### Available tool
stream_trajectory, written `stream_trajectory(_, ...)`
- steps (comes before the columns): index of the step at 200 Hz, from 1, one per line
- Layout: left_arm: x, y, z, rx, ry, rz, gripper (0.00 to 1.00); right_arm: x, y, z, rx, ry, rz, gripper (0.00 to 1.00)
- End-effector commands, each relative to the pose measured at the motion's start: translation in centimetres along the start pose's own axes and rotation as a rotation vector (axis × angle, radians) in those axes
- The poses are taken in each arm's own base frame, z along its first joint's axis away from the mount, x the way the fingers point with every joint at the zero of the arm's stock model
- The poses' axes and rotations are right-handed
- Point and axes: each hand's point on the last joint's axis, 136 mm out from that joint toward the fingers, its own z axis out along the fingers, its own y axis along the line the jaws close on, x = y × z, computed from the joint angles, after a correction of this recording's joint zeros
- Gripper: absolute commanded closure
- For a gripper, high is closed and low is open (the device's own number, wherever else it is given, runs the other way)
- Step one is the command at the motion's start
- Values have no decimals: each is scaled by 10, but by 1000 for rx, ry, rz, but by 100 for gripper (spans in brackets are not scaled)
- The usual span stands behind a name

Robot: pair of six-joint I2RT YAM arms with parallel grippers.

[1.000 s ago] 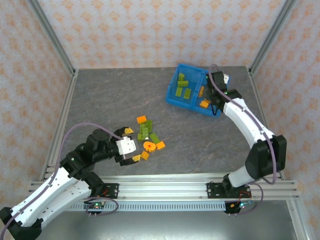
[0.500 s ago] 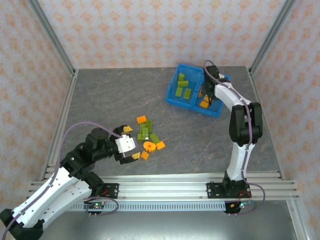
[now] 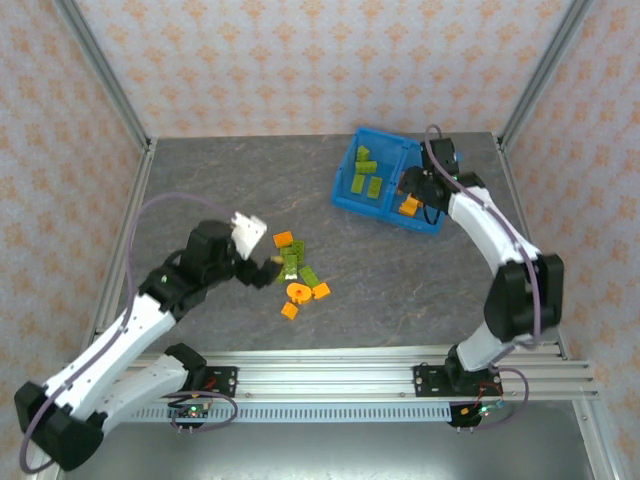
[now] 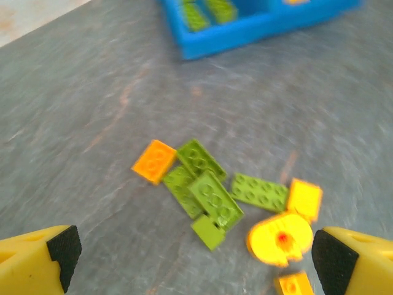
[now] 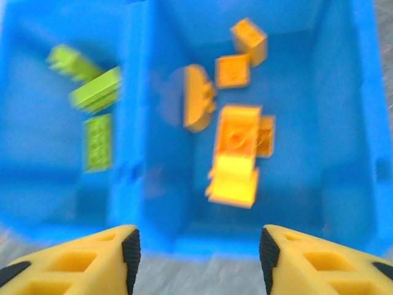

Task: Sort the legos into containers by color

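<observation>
Several loose legos lie in a pile on the table: lime green bricks point(image 3: 292, 262) point(image 4: 215, 196), an orange brick point(image 4: 154, 161), an orange ring piece point(image 3: 298, 292) point(image 4: 280, 238) and small orange bricks point(image 3: 289, 310). My left gripper point(image 3: 262, 262) point(image 4: 199, 255) hovers wide open just left of the pile, holding nothing. The blue bin point(image 3: 345, 205) sits at the back right. Its left compartment holds green bricks point(image 5: 98, 141), its right one orange bricks point(image 5: 236, 147). My right gripper point(image 3: 415, 190) point(image 5: 199, 252) stands open over the bin's near wall at the right compartment, with nothing between its fingers.
The bin's central divider point(image 5: 132, 123) runs just left of the right gripper's line. Metal frame posts and patterned walls enclose the grey table point(image 3: 220, 190). The arm bases sit on a rail point(image 3: 330, 375) along the near edge.
My right gripper has opened over the orange compartment. The left arm has swung from the pile's near side up to its left.
</observation>
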Motion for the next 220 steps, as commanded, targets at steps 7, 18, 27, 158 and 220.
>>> stream_trajectory(7,-6,56,4,-353,73,-489,0,59,65,-62,-335,127,-120,34)
stream_trajectory(18,0,54,23,-356,107,-564,0,89,84,-85,-463,213,-172,28)
stream_trajectory(27,2,52,39,-358,125,-625,0,115,100,-103,-574,294,-214,23)
stream_trajectory(158,67,55,184,-603,541,-948,3,209,113,-135,-661,576,-394,2)
stream_trajectory(220,91,51,193,-595,609,-925,20,211,109,-118,-598,596,-395,1)
